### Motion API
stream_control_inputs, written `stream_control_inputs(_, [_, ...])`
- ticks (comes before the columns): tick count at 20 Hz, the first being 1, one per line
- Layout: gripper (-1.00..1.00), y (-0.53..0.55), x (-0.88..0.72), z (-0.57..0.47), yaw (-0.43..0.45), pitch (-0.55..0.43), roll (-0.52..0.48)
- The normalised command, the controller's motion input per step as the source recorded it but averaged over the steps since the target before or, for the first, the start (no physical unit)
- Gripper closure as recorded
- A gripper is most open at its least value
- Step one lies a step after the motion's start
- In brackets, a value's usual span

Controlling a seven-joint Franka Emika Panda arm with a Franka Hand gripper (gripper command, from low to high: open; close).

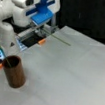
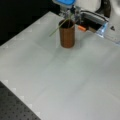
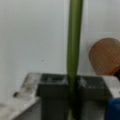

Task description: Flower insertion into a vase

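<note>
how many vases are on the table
1. The vase stands upright on the table, at a front view's lower left, apart from the gripper, which is shut on a green stem. None other shows.

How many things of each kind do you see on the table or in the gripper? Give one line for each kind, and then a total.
Vase, brown, standing on the table: 1
Flower stem, green, one held in the gripper, one in the vase: 2
Total: 3
</note>
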Motion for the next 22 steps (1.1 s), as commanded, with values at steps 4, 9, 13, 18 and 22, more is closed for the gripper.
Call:
stream_control_inputs(4, [1.0,-0.21,-0.42,-0.04,0.085,-0.024,0.048])
stream_control_inputs(9, [1.0,-0.27,-0.51,-0.03,0.105,-0.045,-0.04])
stream_control_inputs(13, [1.0,-0.19,-0.38,-0.1,0.11,-0.081,-0.13])
stream_control_inputs(18, [1.0,-0.19,-0.43,-0.11,0.106,-0.085,-0.204])
stream_control_inputs(22, [1.0,-0.25,-0.44,-0.18,0.111,-0.107,-0.146])
